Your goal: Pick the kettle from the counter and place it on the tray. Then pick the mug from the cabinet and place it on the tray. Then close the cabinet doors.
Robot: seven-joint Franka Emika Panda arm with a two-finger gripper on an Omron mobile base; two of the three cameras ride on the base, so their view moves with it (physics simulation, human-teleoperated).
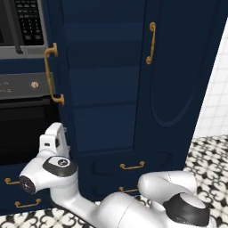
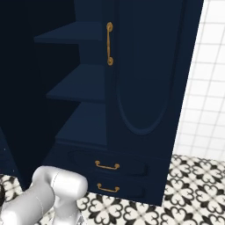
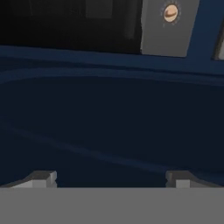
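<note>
Gripper (image 3: 111,180) wide apart, two grey finger tips spread at the bottom of the hand view, nothing between them. In the left base view the hand (image 1: 53,142) sits low at the left, just beside the edge of the left cabinet door (image 1: 60,75).

That door stands swung outward, seen nearly edge-on, its brass bar handle (image 1: 52,73) above the hand. Long axis of door and handle: vertical. Hand view looks close onto a dark navy surface, with the black oven (image 3: 70,22) and a round knob (image 3: 170,13) beyond.

Judgement: closing step. Left door is nearest the gripper; push goes rightward toward the cabinet (image 1: 102,80).

Further back, shelves (image 2: 81,83) bare. The right door (image 2: 149,74) looks closed, its vertical handle (image 2: 109,44) at its inner edge. Farthest: white tiled wall (image 2: 202,96).
</note>
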